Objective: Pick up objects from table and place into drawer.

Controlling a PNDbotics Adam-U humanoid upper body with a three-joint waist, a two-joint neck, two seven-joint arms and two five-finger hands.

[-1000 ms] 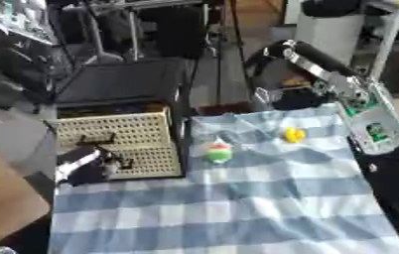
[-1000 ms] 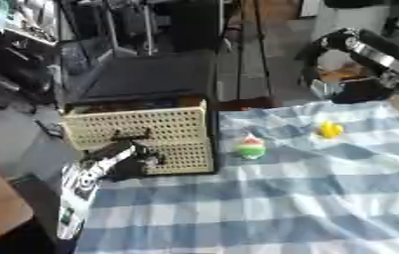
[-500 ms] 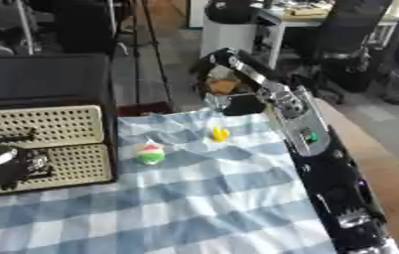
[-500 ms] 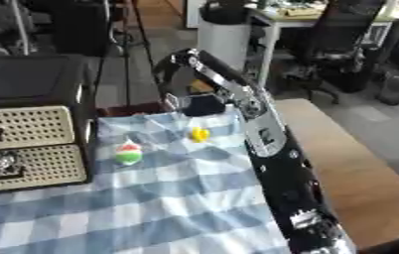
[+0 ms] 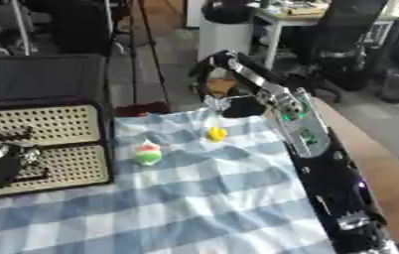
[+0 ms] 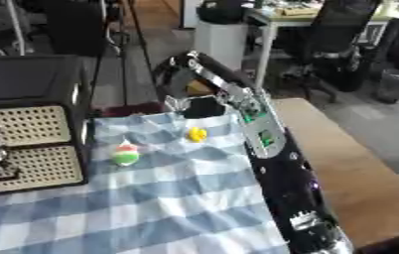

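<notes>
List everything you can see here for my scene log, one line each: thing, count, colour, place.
Small yellow object: one, yellow, on the cloth near its far edge, just below the right hand.
Round object: one, green, red and white, on the cloth beside the drawer unit.
Checked cloth: one, blue and white, covering the table.
Drawer unit: one, cream perforated fronts in a dark frame, at the cloth's left edge.
Table: one, bare wood showing right of the cloth.
Office chair: one, black, on the floor beyond the table.
Left hand: one, black, at the lower drawer front.
Right hand: one, black and silver, at the cloth's far edge.
</notes>
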